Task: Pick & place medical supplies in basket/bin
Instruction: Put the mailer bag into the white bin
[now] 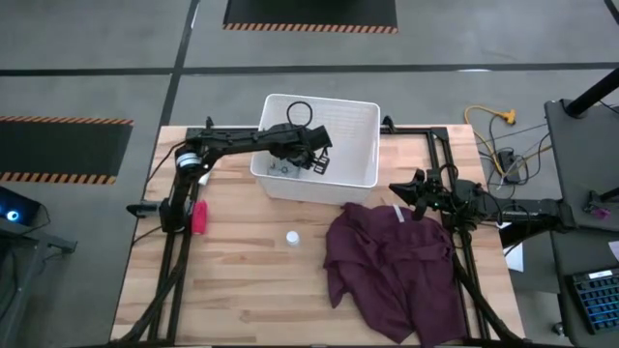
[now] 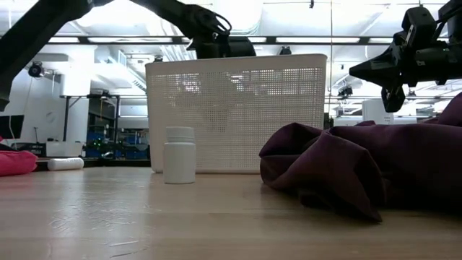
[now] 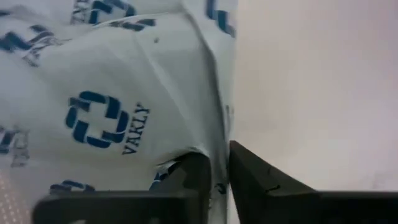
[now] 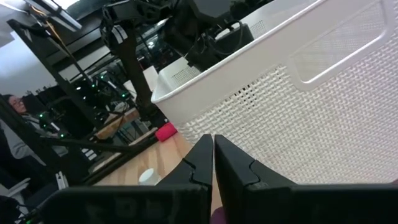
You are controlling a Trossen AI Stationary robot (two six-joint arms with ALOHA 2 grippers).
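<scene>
My left gripper [image 1: 311,160] reaches down into the white slotted basket [image 1: 360,108] and is shut on the pale packet [image 3: 118,93], which carries blue cross logos. From above, the packet [image 1: 284,169] shows inside the basket beside the fingers. My right gripper [image 1: 399,193] waits shut above the maroon cloth, just right of the basket [image 4: 298,118]. The tiny white bottle [image 1: 292,237] stands upright on the table in front of the basket. The pink-red piece [image 1: 199,217] lies by the left arm's base. A white tube [image 2: 65,164] lies on the table beyond it. My left gripper pinches a creased ridge of the packet [image 3: 214,134] between its two fingers [image 3: 193,171], coming from above into the basket. The packet spreads out ahead of the fingers. Whether it rests on the basket floor, I cannot tell.
The large maroon cloth [image 1: 387,266] lies bunched on the right half of the table, up against the basket's near right corner. The basket's walls [image 2: 238,115] stand taller than the bottle [image 2: 180,154]. Bare wood lies at the table's near left. A person sits beyond the table [image 4: 15,124].
</scene>
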